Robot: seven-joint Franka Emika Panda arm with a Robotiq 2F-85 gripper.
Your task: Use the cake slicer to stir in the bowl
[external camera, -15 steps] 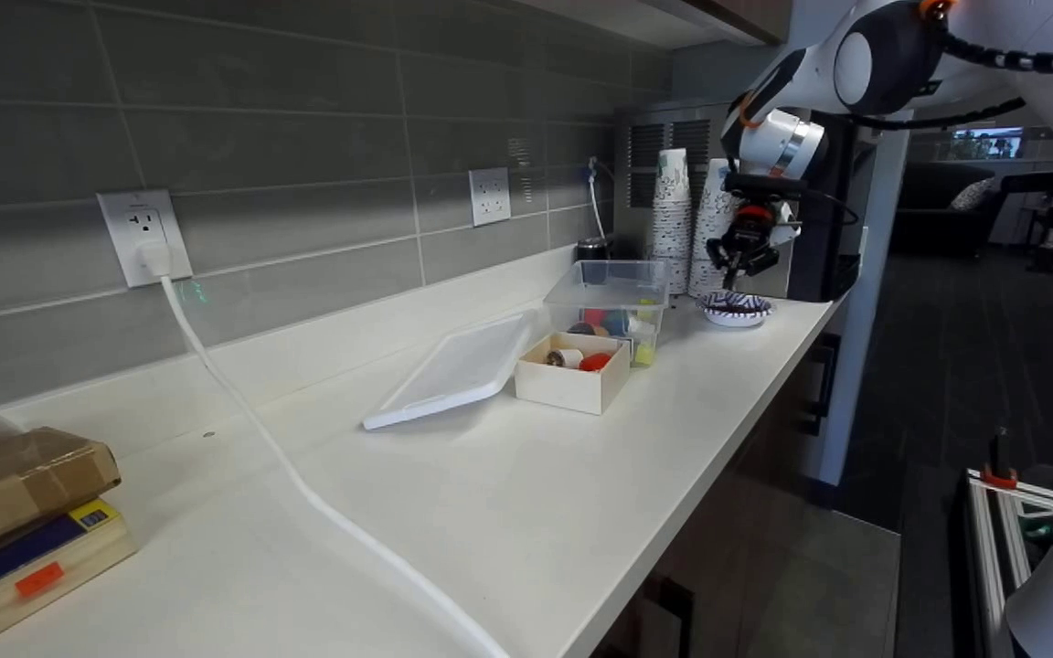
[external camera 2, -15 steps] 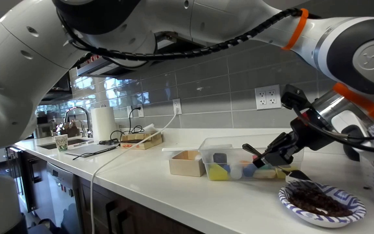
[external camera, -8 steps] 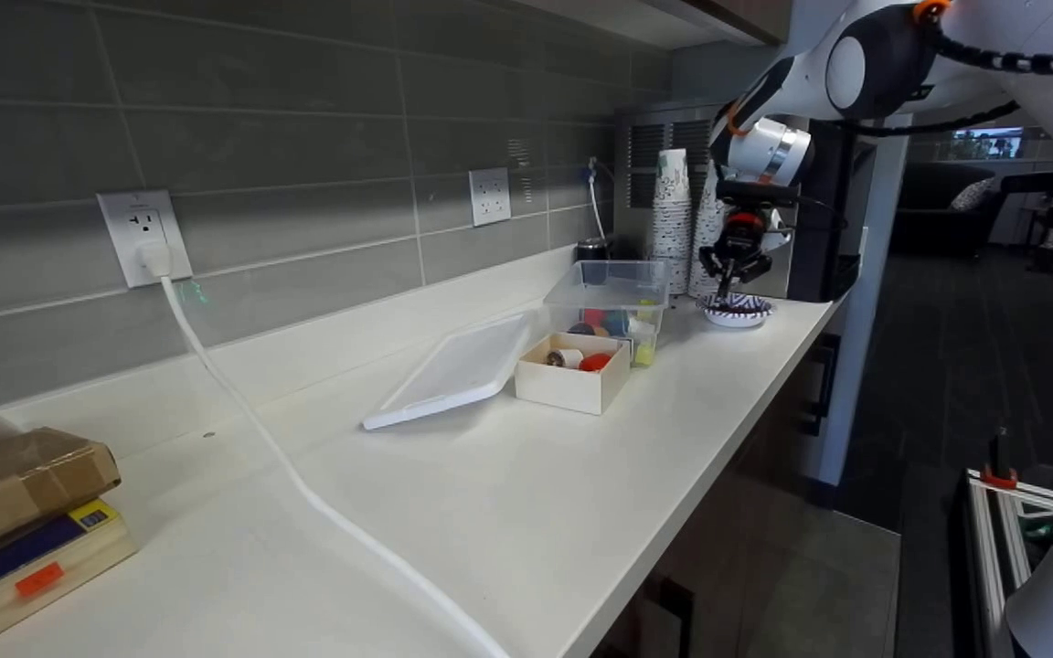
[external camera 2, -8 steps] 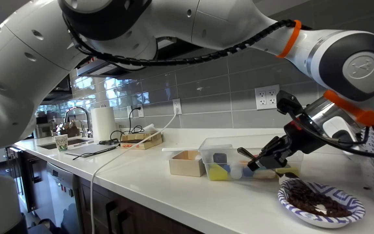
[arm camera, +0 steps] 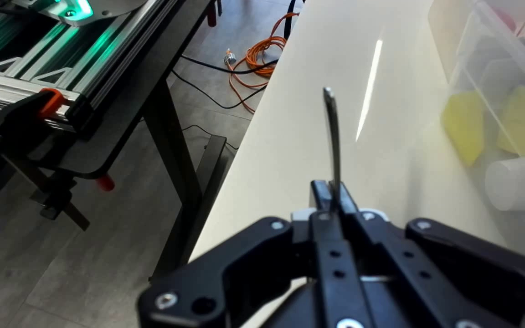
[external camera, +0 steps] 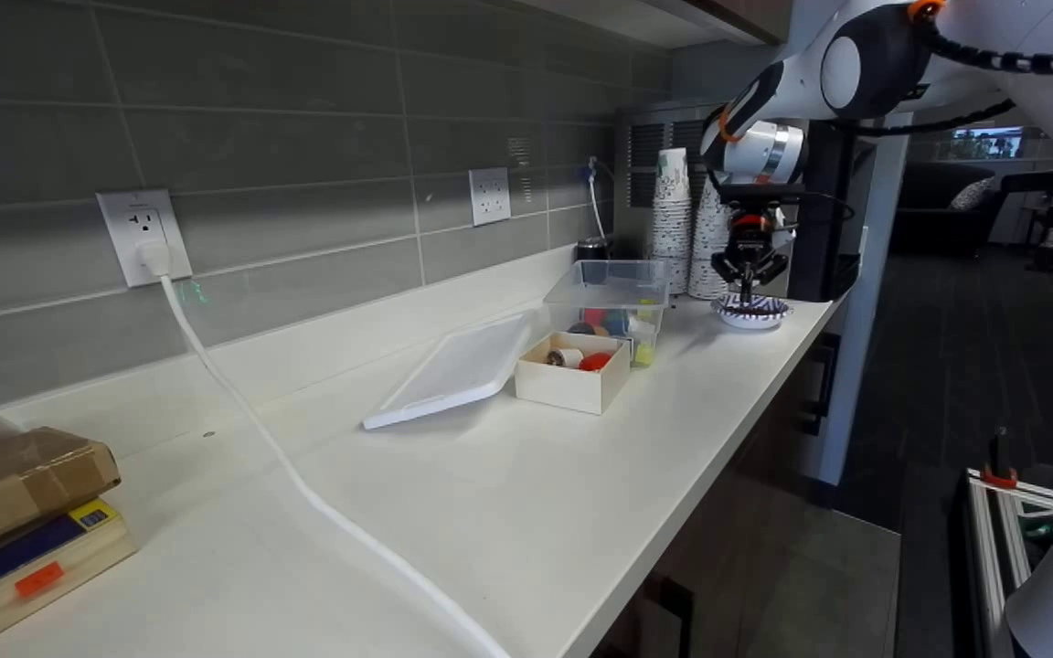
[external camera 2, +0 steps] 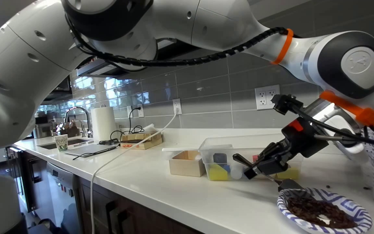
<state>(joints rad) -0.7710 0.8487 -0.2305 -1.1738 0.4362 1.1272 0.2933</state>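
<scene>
At one end of the white counter (external camera: pixel 526 512): stir low, short and gently

In from the front corner of that end, near the tall stacks of printed paper cups (external camera: pixel 671 228), sits a small, shallow, round bowl (external camera 2: pixel 341 201), whitish with a purple zigzag pattern. It holds a dark brown, crumbly mix (external camera 2: pixel 310 208), spread unevenly around a bare pale patch. The broad, dark metal blade of the cake slicer (external camera 2: pixel 289 184) slants down at the rim; whether its tip touches the mix I cannot tell. In the wrist view, the black pincer (arm camera: pixel 334 196) is drawn in narrow, gripping the slicer's thin metal handle (arm camera: pixel 334 136), whose end juts out beyond it.

The step in hand looks like stirring. To do it well, I would set the tip well inside the wall, then sweep in small arcs toward the pale patch. The bowl seems light and nothing steadies it, so a hard push would likely slide it; strokes along the front edge are safer than strokes toward it. So thin a handle may twist in the grip, so slow turns suit. Small dark specks (external camera 2: pixel 366 188) on the counter beside the bowl hint that crumbs scatter easily. Toward the back edge, leave room for the clear plastic box (external camera 2: pixel 209 157).
</scene>
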